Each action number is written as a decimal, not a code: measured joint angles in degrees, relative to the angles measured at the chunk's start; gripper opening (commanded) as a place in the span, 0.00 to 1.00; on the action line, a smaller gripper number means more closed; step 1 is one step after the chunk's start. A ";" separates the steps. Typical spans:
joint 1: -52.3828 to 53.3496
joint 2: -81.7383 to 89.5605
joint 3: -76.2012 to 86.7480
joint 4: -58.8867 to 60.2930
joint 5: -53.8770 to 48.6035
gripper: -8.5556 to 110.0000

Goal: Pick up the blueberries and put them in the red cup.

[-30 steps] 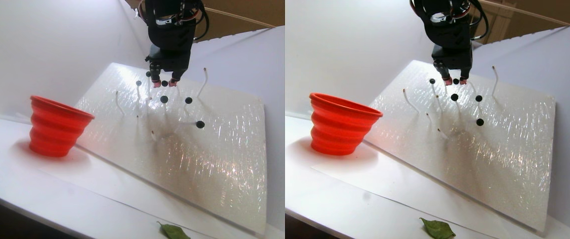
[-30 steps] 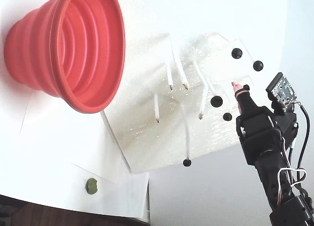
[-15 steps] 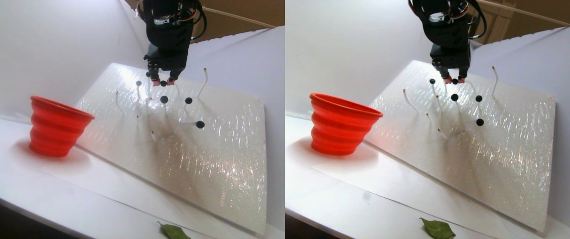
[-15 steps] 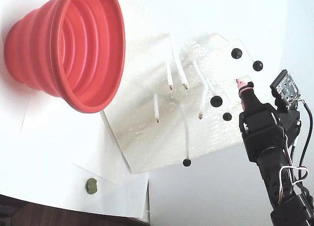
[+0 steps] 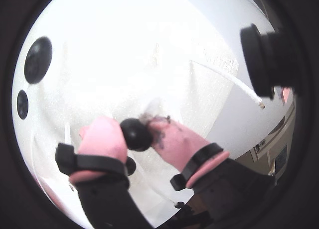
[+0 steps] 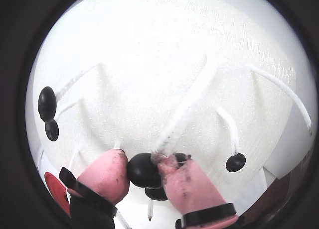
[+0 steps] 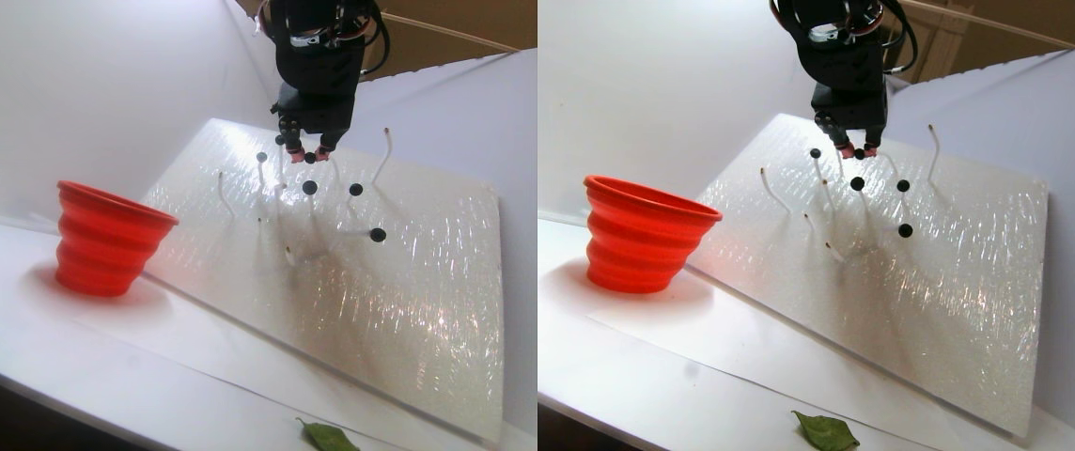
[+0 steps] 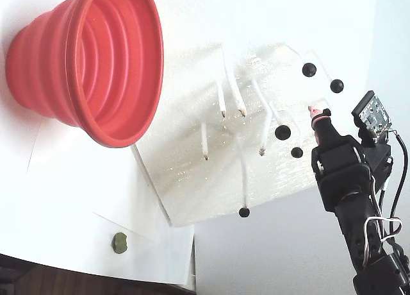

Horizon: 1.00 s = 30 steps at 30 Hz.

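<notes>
1. Gripper [image 6: 143, 175] clamped on one blueberry [image 6: 142, 170], pink pads either side, w/ the berry still on its white stem [image 6: 185, 109]; looks like it's meant to be plucked off.
2. Other blueberries [image 7: 309, 187] sit on stem tips near the tilted board's [image 7: 425, 310] top edge; stems hold them clear of the board, prob. so fingers fit round.
3. Red cup [image 7: 108, 239] stands on the table [image 7: 21, 348] off the board's left edge in the stereo view, mouth up to catch drops.

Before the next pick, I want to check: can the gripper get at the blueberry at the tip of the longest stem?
Probably yes: that blueberry hangs clear of other stems, but the gripper already pinches another berry.
</notes>
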 measured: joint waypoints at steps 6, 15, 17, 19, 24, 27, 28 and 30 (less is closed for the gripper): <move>-0.53 0.00 1.41 0.00 0.00 0.16; -1.23 1.58 5.62 0.00 0.00 0.16; -1.41 2.37 6.33 0.00 0.00 0.16; -1.58 3.16 7.03 0.00 0.00 0.16; -2.02 5.36 9.40 0.00 0.00 0.16; -2.72 6.50 10.81 0.00 0.00 0.16; -2.99 7.21 11.51 0.00 0.00 0.16; -3.43 8.09 12.74 0.00 0.00 0.16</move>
